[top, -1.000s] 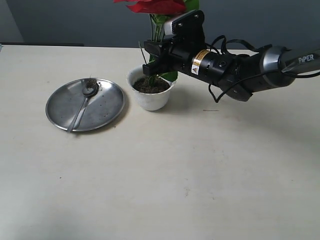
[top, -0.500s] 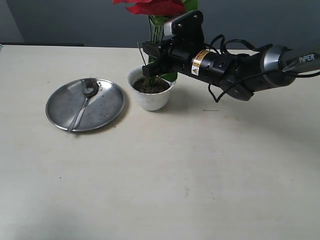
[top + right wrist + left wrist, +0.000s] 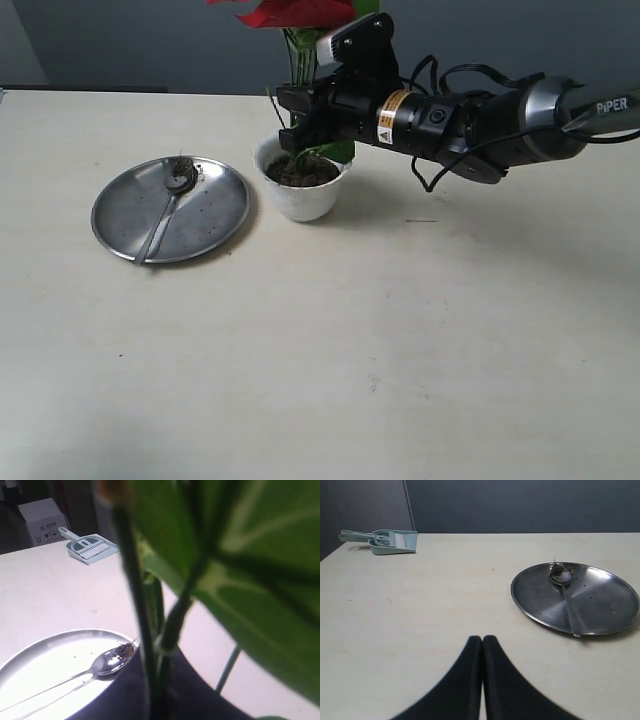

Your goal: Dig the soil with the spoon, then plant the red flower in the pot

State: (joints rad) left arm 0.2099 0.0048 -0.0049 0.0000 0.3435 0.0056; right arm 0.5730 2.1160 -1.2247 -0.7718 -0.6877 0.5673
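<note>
Upper centre: right gripper, clamped on red flower stems, edged up-left; bloom glossy, cropped; left gripper closed, empty.

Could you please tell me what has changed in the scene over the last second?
The right tool, shut on the stems of the flower, moved slightly up and toward the left of the exterior view, carrying the flower with it; the stems still reach into the pot. Nothing was grasped or released. The spoon, plate and pot stayed put.
</note>
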